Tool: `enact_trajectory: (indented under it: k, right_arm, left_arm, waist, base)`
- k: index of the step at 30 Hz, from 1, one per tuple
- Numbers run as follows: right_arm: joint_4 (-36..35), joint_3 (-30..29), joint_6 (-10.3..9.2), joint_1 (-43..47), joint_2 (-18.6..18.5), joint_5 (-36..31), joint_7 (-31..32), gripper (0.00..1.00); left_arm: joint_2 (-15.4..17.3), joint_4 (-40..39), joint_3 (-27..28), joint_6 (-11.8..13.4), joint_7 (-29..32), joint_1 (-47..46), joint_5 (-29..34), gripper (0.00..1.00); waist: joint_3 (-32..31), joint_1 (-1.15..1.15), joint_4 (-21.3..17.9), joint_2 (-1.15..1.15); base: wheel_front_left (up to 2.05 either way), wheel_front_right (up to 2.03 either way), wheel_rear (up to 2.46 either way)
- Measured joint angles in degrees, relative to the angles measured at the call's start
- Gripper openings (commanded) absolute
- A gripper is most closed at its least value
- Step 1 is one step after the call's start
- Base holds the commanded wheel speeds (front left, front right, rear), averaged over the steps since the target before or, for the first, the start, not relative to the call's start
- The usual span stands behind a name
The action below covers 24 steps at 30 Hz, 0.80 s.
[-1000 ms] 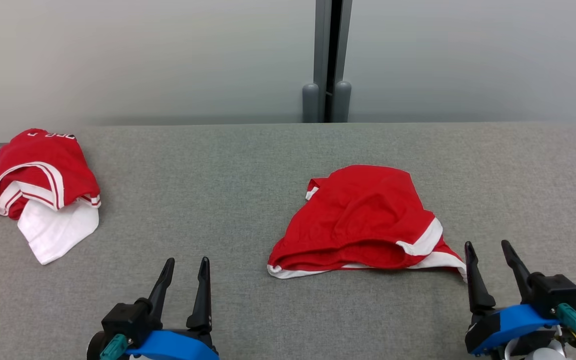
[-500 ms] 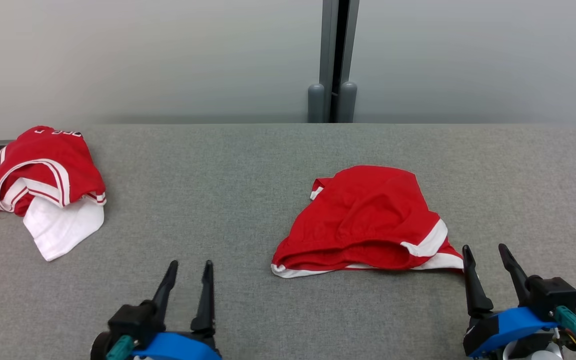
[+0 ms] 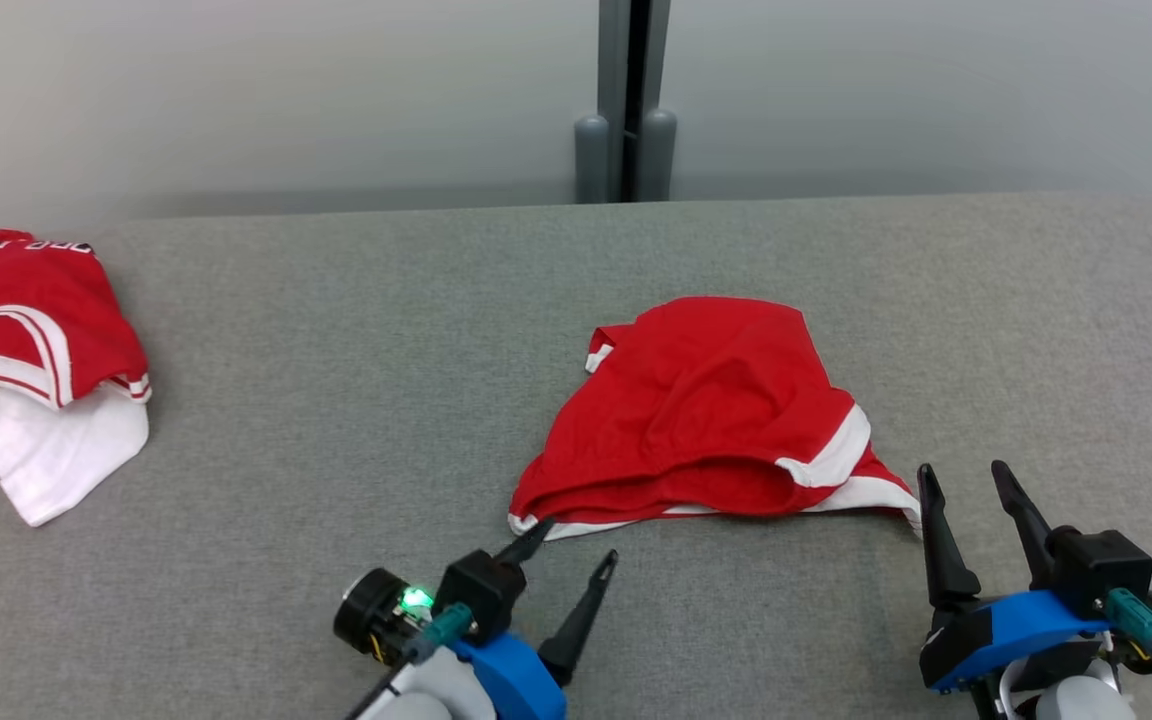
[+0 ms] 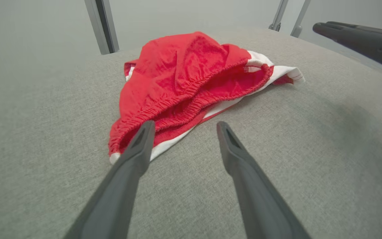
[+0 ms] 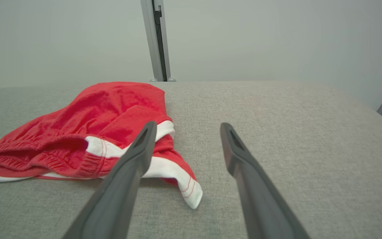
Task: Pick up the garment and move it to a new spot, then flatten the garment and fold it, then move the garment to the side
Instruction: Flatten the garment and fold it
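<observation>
The garment (image 3: 706,410) is a crumpled pair of red shorts with white trim, lying near the middle of the grey padded table (image 3: 336,330). My left gripper (image 3: 576,545) is open and angled to the right, its fingertips just short of the garment's near left hem. In the left wrist view the elastic waistband (image 4: 184,99) lies right ahead of my left gripper (image 4: 186,125). My right gripper (image 3: 963,470) stands open beside the garment's near right corner. In the right wrist view that white-trimmed corner (image 5: 184,186) rests left of my right gripper (image 5: 188,125). Nothing is held.
A second red and white garment pile (image 3: 36,340) lies at the table's far left edge. A grey post (image 3: 626,100) stands against the pale wall behind the table. Bare table surface stretches to the right of the shorts and between the two garments.
My left gripper has swung right and turned toward the garment's near left hem. The head camera has shifted a little. The right gripper holds its place.
</observation>
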Motion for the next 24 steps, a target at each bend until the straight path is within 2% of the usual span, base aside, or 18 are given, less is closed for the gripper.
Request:
enact_trajectory:
  k: [5, 12, 24]
  right_arm:
    - [-0.2, 0.1, 0.00, -0.5, 0.0, 0.2, 0.0, 1.00]
    - [-0.7, -0.3, 0.00, -1.0, 0.0, 0.1, 0.0, 1.00]
    - [-0.9, 0.1, 0.00, -1.1, 0.0, -0.1, 0.0, 1.00]
  left_arm:
    - [1.3, 6.1, -1.1, 0.0, 0.8, -4.9, -3.2, 1.00]
    - [2.1, 10.7, -6.3, 0.0, 1.5, -9.3, -5.7, 1.00]
    - [1.5, 18.5, -6.1, 0.4, 4.0, -13.2, -9.0, 1.00]
  waist:
    - [1.5, 0.00, -1.5, 0.00]
    - [2.8, 0.00, -2.5, 0.00]
    - [3.0, 0.00, -3.0, 0.00]
  base:
    - [0.00, 0.00, 0.00]
    - [0.00, 0.00, 0.00]
    - [0.00, 0.00, 0.00]
